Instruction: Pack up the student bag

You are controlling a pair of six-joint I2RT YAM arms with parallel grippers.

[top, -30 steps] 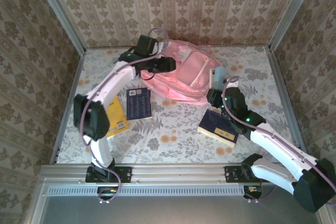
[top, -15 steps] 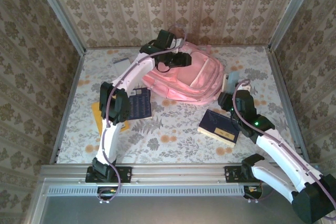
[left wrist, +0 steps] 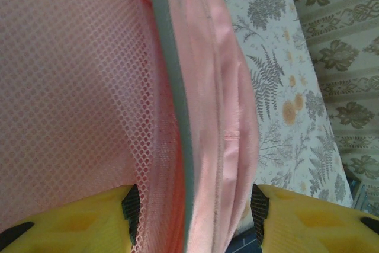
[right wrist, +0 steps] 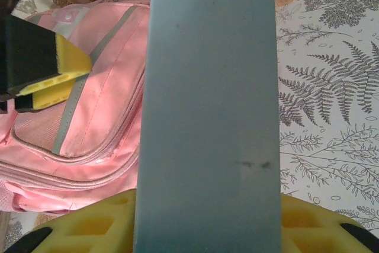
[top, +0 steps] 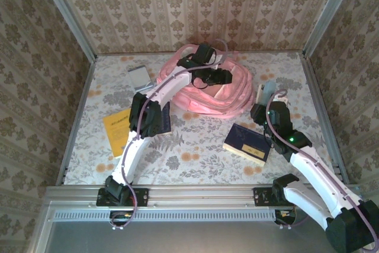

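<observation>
The left gripper (top: 224, 77) rests on top of the pink backpack (top: 232, 98); its jaws are too small to read. The right gripper (top: 262, 105), just right of the bag, holds a grey-blue book (top: 265, 89) upright. A dark blue book (top: 246, 142) lies near that gripper, on its near side. Well to the left gripper's left are a grey case (top: 139, 77), a dark booklet (top: 165, 117) and a yellow booklet (top: 116, 133).
</observation>
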